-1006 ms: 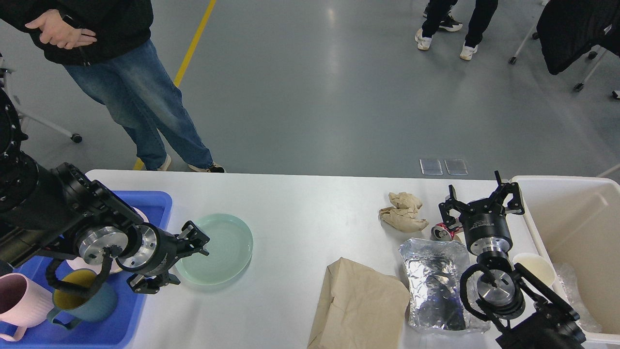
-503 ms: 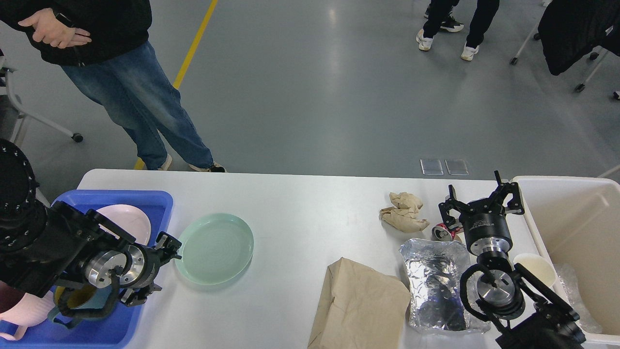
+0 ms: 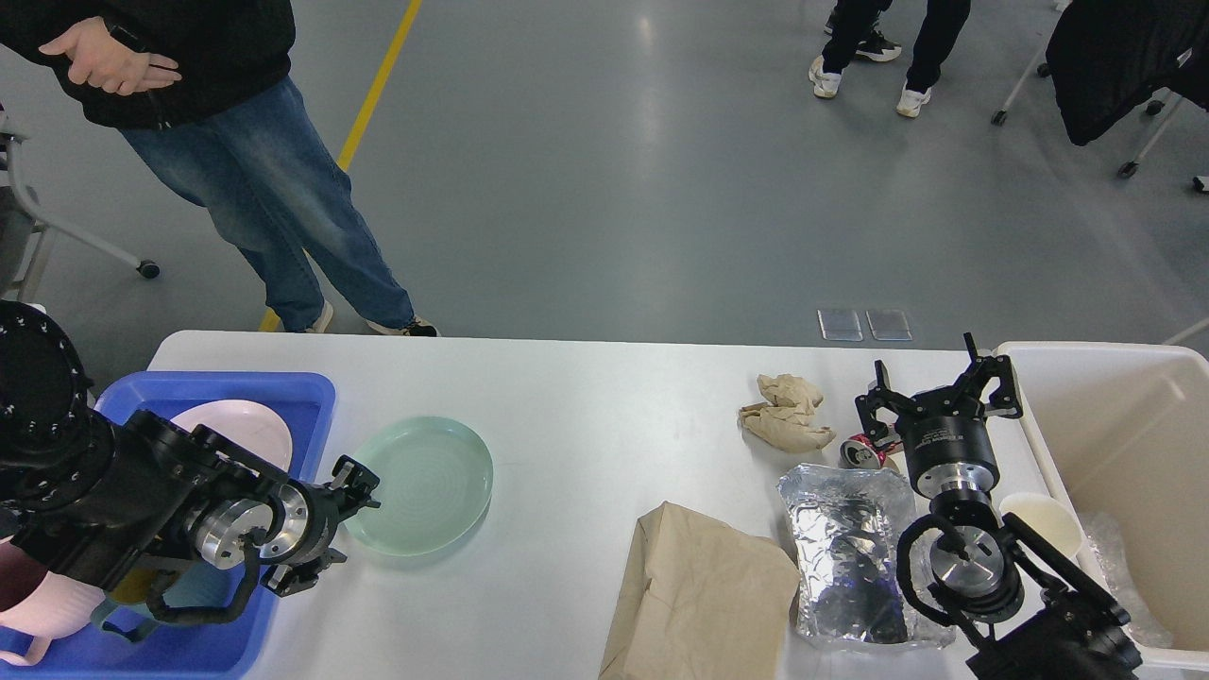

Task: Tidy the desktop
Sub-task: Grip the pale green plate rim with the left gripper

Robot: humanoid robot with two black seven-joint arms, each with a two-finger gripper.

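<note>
The white desktop (image 3: 604,416) fills the lower half of the head view. A pale green plate (image 3: 422,484) lies on it at the left, next to the blue tray (image 3: 316,389). My left gripper (image 3: 340,525) is open and empty at the plate's left rim, low over the tray's right edge. At the right lie crumpled brown paper (image 3: 786,416), a red can (image 3: 861,454), a silver foil bag (image 3: 855,557) and a brown paper bag (image 3: 704,595). My right gripper (image 3: 940,392) is open and empty, just right of the can.
The tray holds a pink plate (image 3: 236,425) and a pink mug (image 3: 38,604), partly hidden by my left arm. A cream-white bin (image 3: 1124,444) stands at the table's right end, with a paper cup (image 3: 1041,519) beside it. A person in jeans (image 3: 274,208) stands behind the far left corner.
My left gripper pulled back left and down off the green plate's edge, then edged slightly right to its rim. The right arm has not moved.
</note>
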